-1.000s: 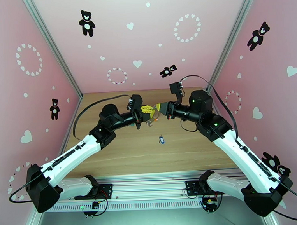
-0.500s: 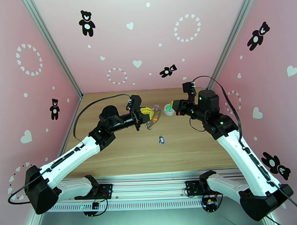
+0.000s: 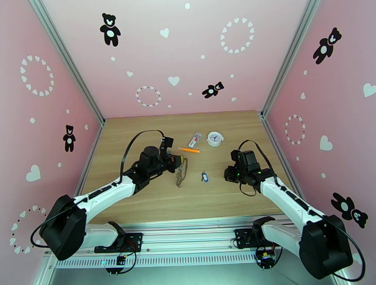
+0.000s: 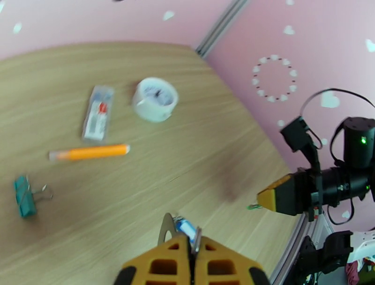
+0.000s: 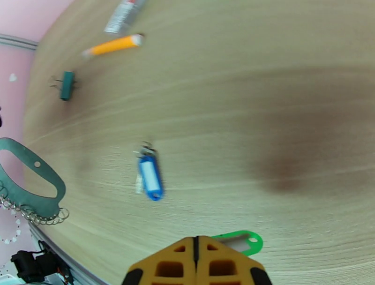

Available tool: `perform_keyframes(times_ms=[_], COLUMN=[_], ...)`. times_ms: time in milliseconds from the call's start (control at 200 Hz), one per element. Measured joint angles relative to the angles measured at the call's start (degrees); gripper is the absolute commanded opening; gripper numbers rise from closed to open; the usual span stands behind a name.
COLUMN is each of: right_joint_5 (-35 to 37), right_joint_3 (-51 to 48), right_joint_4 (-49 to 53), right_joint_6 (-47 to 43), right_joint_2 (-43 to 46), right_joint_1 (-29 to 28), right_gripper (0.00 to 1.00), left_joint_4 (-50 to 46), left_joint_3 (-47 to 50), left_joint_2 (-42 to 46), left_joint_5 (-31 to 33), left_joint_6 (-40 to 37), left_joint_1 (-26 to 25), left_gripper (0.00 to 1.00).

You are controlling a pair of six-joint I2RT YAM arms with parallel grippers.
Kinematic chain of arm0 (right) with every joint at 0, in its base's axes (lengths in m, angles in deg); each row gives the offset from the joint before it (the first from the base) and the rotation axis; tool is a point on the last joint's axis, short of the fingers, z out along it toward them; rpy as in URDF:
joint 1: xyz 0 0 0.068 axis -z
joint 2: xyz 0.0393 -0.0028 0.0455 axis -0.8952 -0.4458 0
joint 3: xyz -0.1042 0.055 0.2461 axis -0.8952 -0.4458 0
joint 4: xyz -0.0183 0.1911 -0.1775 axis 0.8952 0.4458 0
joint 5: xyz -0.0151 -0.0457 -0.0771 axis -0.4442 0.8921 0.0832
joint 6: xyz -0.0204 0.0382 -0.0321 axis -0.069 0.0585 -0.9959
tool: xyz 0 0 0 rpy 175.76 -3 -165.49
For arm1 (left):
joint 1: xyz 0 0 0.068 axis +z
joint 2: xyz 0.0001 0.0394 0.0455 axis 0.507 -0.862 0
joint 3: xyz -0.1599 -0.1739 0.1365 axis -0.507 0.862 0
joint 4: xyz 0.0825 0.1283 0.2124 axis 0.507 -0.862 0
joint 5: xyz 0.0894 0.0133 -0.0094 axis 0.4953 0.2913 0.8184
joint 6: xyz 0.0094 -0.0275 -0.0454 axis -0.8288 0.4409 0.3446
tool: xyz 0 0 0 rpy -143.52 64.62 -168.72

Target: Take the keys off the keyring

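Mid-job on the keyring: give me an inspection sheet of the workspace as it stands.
Surface: wooden table, nothing spilled.
Job's things: keyring hangs from the left tool; blue key lies loose on the table between the arms; green key at the right tool tip.
Clutter: orange pen, white clock, small packet, teal binder clip, all on the table.
Tools: left tool shut on the keyring; right tool shut, apparently on the green key, low over the table.
Cables: black cable loops over the left arm, clear of the items.
Surroundings: pink walls with bears and hearts.
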Motion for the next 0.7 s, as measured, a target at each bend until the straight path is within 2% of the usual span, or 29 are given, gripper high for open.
perform_keyframes(times_ms=[130, 175, 225, 335, 425, 586, 646, 696], right_joint_5=[1.9, 2.21, 2.4, 2.95, 3.52, 7.39, 10.25, 14.21], right_joint_3=[-1.25, -1.25, -1.27, -1.25, -0.2, 6.23, 9.09, 10.54], right_joint_4=[-2.34, -3.21, -3.98, -4.83, -4.02, -0.44, -0.61, -2.4], right_joint_6=[-0.46, -0.5, -1.11, -1.99, -3.13, -7.28, -9.68, -12.11], right_joint_2=[-3.1, -4.22, -5.29, -6.16, -6.16, -4.7, -3.93, -3.65], right_joint_1=[1.05, 1.14, 1.29, 1.4, 1.42, 3.37, 5.16, 6.69], right_gripper=[0.05, 0.11, 0.21, 0.31, 0.49, 0.73, 0.83, 0.88], left_joint_4=[2.8, 3.61, 4.04, 4.57, 2.49, -7.52, -11.58, -14.69], left_joint_3=[2.8, 3.45, 3.82, 4.63, 5.22, 4.37, 3.34, 2.45], left_joint_2=[-2.43, -2.67, -2.62, -2.51, -1.22, 5.11, 8.11, 10.82], left_joint_5=[0.85, 1.62, 2.14, 3.74, 6.21, 13.03, 16.81, 21.09], left_joint_6=[3.56, 4.17, 5.03, 6.01, 6.03, 2.71, 1.25, 0.07], left_joint_1=[2.36, 2.86, 3.34, 4.04, 4.48, 5.25, 6.34, 7.87], left_gripper=[0.03, 0.06, 0.17, 0.21, 0.39, 0.8, 0.92, 0.97])
